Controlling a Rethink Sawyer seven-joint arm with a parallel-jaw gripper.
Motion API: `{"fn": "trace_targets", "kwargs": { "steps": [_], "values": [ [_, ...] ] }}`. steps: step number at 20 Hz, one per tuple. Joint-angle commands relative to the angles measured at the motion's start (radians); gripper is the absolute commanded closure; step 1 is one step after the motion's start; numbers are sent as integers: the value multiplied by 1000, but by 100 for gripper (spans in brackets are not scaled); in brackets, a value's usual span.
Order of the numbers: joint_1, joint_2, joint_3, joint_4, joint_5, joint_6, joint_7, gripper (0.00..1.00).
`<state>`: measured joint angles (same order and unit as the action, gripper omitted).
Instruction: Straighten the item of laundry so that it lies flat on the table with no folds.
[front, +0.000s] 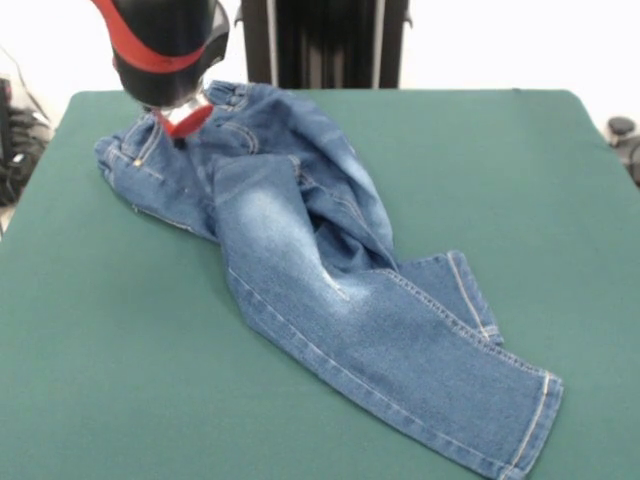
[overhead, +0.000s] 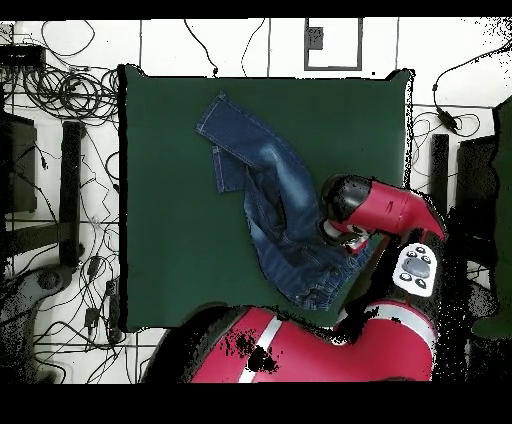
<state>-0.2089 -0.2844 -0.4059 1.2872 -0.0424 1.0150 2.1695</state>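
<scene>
Risk — we cannot tell whether the fingers (front: 185, 120) grip the jeans (front: 320, 270); dragging could bunch the overlapped legs on the counter (front: 100, 380).

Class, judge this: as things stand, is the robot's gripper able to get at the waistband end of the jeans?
Probably yes. The gripper hangs right over the waist end of the jeans, near the table's far edge, and nothing lies between them. Whether it touches the cloth cannot be told.
</scene>
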Motion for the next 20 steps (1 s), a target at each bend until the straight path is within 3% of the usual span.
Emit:
{"fn": "trace_targets", "kwargs": {
  "steps": [1,5,10,20],
  "values": [
    [-14,-49,160,174,64,-180,86,0],
    [-35,-129,255,232,162,-297,105,0],
    [-10,-196,283,246,235,-323,160,0],
    [46,-147,271,131,345,-296,242,0]
  ]
}}
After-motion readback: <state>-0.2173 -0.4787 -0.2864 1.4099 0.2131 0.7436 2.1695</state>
